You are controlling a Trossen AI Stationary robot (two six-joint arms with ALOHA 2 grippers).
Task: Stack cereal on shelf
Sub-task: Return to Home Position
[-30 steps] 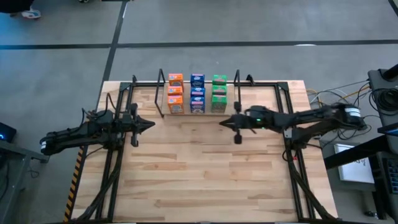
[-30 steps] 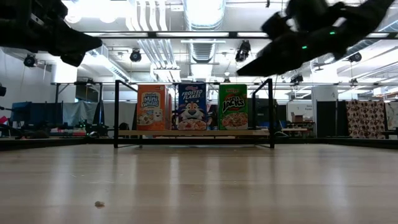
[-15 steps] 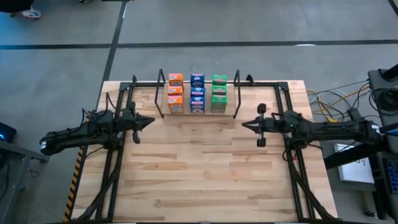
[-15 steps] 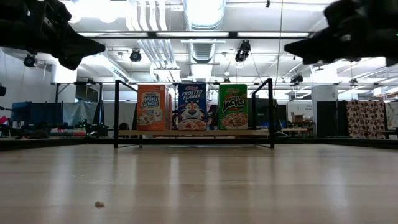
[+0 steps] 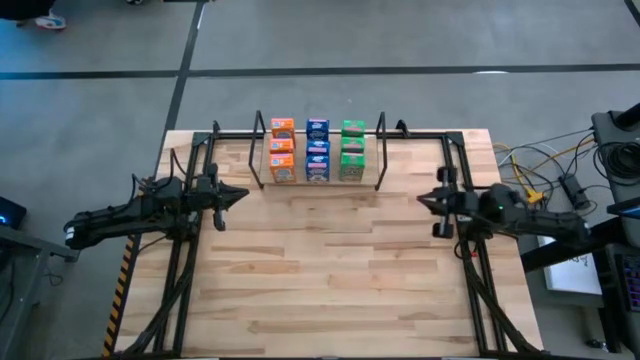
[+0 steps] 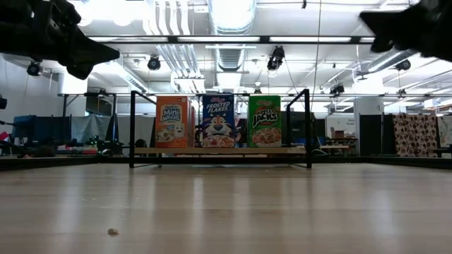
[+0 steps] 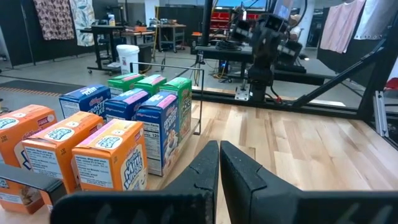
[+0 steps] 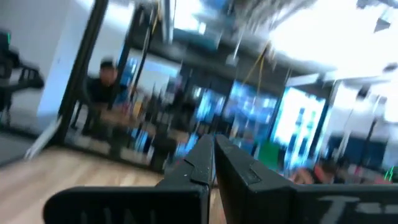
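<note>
Cardboard this light is what worries me. The three small orange cardboard cereal boxes [image 5: 282,148], the three blue cereal boxes [image 5: 318,150] and the three green cereal boxes [image 5: 352,149] stand in tight rows on the low black wire-rod shelf [image 5: 260,152]. I judge that one bump to a hoop end would tip a whole row.

My left gripper [image 5: 240,195] is the likelier culprit. It hangs above the pale wooden table [image 5: 330,280], near the shelf's left hoop and off the front-left corner of the orange row. My left wrist view shows those orange boxes close at hand. A forward or sideways sweep from there could clip the hoop or the nearest orange box. Its fingers are pressed together with nothing between them, so there is nothing to drop.

My right gripper [image 5: 428,202] faces a different hazard, I think. It sits beside the black frame rail [image 5: 462,170] at the table's right edge. A careless fold of the arm could catch that rail, or the loose cables [image 5: 530,170] lying beyond it. Its fingers are likewise closed on nothing.

All nine boxes are on the shelf at the far middle of the table. The orange row is toward my left arm, the blue row is in the centre, and the green row is toward my right. The green row is well apart from my right gripper, with the shelf's right hoop between us. The low view shows both grippers raised above the height of the box tops. I judge the stacking finished, with only the parking of both arms left to do.
</note>
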